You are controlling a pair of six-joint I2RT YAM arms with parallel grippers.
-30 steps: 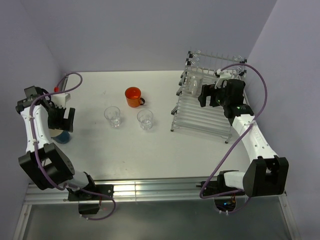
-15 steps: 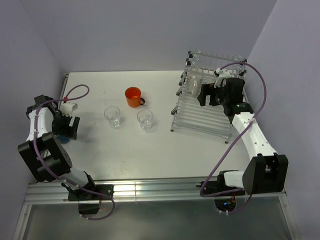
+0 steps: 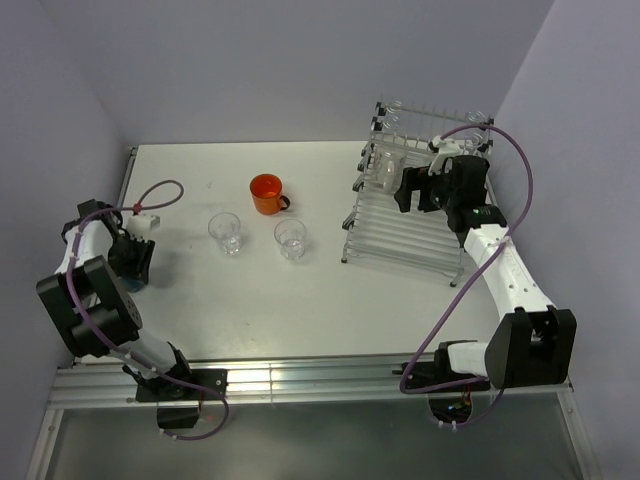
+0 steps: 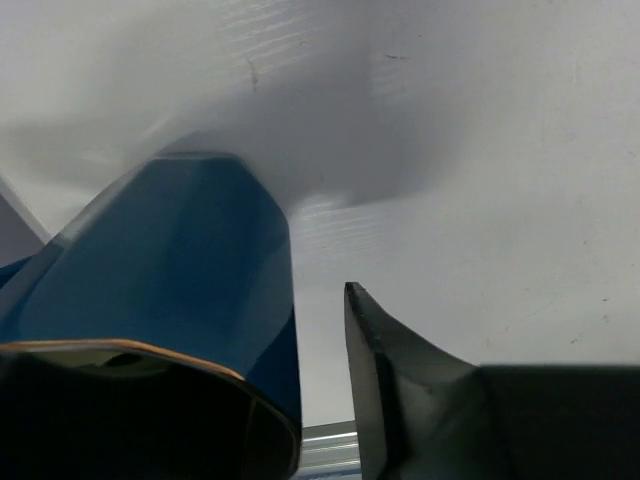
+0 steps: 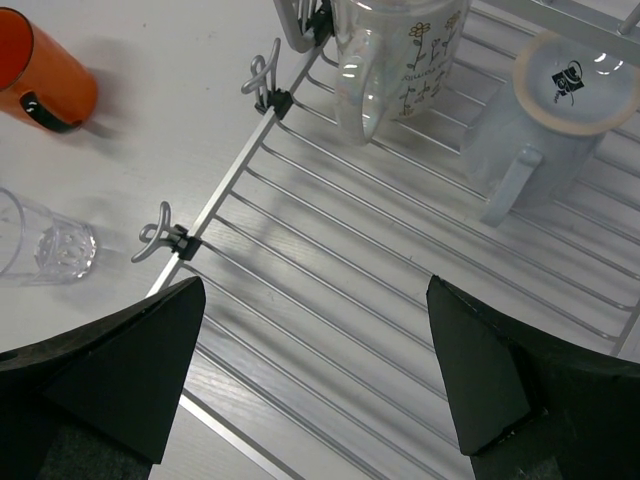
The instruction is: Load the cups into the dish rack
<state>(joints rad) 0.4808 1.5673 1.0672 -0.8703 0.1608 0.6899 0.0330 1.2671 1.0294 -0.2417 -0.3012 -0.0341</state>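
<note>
Blue mug (image 4: 170, 270) sits on surface between fingers of left claw (image 3: 130, 258), crowding left side. Sliver of gap shows at right finger (image 4: 400, 400), so probably no grip yet; claw half-wide. Rack (image 5: 230, 190) lies far rightward, under wide, empty right claw (image 5: 315, 285).

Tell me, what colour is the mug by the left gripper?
The mug is blue; it shows best in the left wrist view.

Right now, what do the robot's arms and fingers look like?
Both arms are white tubes with chunky black joints. The left arm and right arm each carry a looping purple cable. Their fingers are black, flat and wedge-shaped.
</note>
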